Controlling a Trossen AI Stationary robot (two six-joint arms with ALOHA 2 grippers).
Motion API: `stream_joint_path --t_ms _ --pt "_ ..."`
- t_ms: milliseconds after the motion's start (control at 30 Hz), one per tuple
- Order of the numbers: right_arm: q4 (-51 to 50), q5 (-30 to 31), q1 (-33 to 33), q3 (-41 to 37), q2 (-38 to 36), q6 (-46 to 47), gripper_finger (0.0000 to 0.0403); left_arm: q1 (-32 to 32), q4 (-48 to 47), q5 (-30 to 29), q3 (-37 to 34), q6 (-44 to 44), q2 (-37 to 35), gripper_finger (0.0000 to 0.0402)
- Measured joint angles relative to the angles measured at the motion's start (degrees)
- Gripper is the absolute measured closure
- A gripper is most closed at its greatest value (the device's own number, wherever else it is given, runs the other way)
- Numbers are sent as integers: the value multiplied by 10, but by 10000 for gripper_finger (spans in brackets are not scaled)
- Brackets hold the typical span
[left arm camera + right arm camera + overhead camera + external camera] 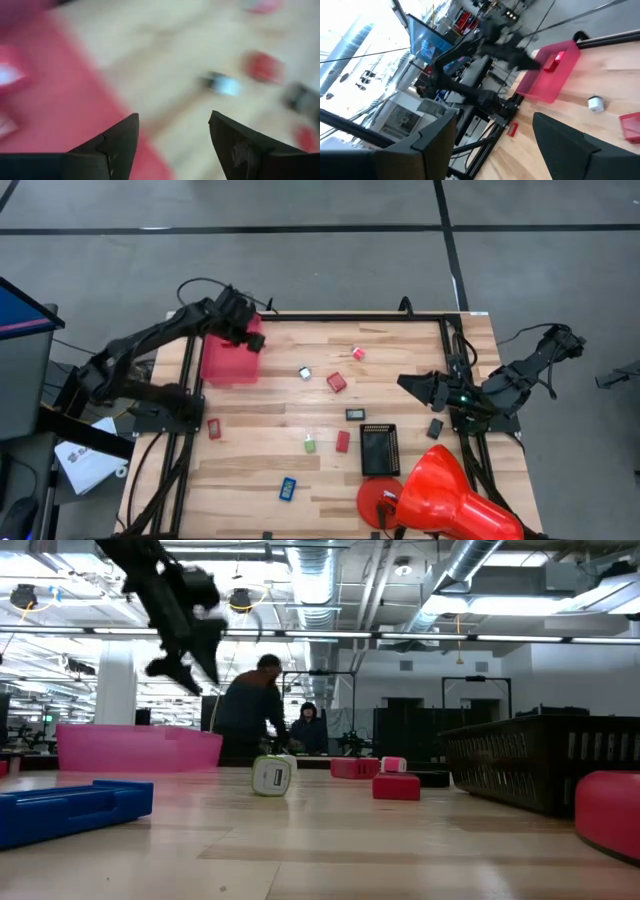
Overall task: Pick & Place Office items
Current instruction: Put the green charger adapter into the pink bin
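bin [230,360] far-left | office items [336,382] mid-table (scattered) | tray [379,448] right

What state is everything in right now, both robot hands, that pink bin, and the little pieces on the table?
Left hand: open, empty, raised over the pink bin.
Right hand: open, empty, at the table's right side.
Pink bin: on the table, two reddish pieces inside.
Green-white piece: lying loose on the table.
Blue piece: lying loose on the table.
Black tray: flat on the table.

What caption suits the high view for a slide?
Left end effector open above the pink bin; small office items scattered on the wooden table.
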Motion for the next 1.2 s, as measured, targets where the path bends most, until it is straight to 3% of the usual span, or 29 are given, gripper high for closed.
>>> stream_joint_path --t_ms 167,333,567,700,833,967,1200 --pt "-3 8 0 0 -1 -6 147 -140 59 64 -35 -1 -90 176" --pt "-1 13 0 0 -4 -9 147 -316 110 32 -73 -77 -139 184" --pt "5 14 0 0 -4 -9 147 -558 159 -11 -117 -329 -78 190" --pt "5 14 1 0 -4 -9 147 -678 287 -112 -117 -327 -16 190" --pt "4 6 1 0 -4 -9 147 -707 364 -159 -114 -302 44 190" --pt "5 1 1 0 -4 -9 147 -695 313 -208 -85 -296 95 190" --pt "16 -1 12 0 -5 -9 147 -650 268 -213 -24 -460 167 190"
